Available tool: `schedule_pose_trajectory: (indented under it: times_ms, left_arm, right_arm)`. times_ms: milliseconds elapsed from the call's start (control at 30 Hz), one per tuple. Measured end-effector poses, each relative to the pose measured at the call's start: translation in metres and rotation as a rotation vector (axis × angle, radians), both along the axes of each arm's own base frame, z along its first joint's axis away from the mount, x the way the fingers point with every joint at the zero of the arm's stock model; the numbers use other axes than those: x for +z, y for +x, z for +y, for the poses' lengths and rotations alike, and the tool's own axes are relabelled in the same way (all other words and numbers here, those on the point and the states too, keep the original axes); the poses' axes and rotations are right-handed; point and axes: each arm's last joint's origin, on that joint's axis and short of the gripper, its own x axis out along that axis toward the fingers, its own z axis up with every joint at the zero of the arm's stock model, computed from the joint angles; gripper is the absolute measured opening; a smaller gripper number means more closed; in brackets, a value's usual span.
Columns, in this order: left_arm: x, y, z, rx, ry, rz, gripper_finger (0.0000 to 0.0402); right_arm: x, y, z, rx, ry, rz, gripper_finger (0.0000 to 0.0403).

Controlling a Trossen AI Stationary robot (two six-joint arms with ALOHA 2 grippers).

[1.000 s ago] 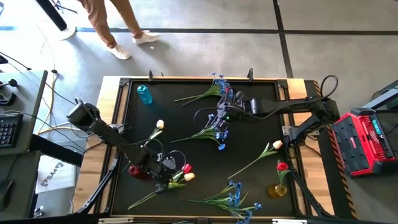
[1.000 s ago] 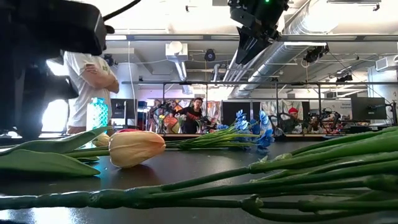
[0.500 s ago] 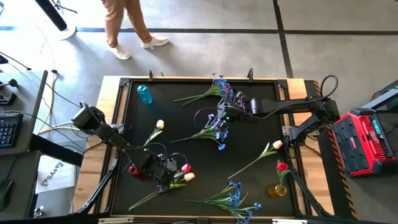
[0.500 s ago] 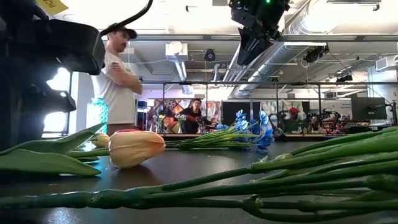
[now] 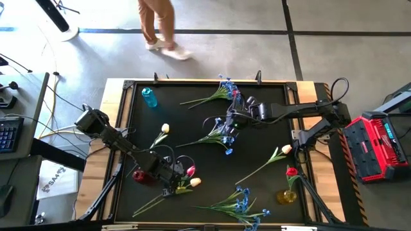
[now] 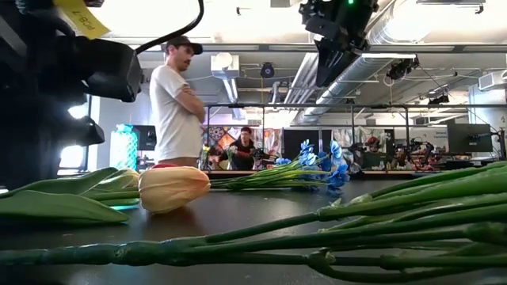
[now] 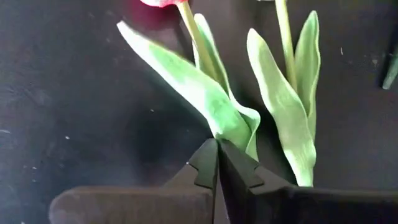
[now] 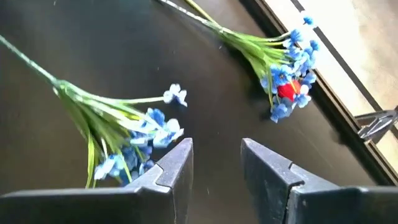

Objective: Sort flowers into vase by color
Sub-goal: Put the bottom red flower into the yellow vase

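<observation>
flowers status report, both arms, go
Left end effector shut on red tulip leaf. Right end effector open, hovering by blue spray. Cream tulip lies close beside the red one.

Flowers point(image 5: 218, 135) on black table point(image 5: 257, 147)

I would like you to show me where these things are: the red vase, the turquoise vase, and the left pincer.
red vase point(image 5: 139, 175), high view, on its rim beside the left arm.
turquoise vase point(image 5: 149, 97), high view, on its body.
left pincer point(image 7: 217, 163), left wrist view, where the shut fingertips meet by a tulip leaf.
</observation>
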Motion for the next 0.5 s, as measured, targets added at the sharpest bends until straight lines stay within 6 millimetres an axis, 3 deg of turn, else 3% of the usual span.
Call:
schedule_pose_trajectory:
  times_ms: [267,500]
  left_arm:
    - [0.024,0.000,0.025,0.071,0.097,-0.077,0.0000]
    - [0.044,0.000,0.036,0.050,0.010,-0.109,0.0006]
  right_arm:
    - [-0.002,-0.008,0.010,-0.028,-0.035,0.056,0.0123]
    - [-0.003,-0.013,0.016,-0.038,-0.033,0.095,0.0123]
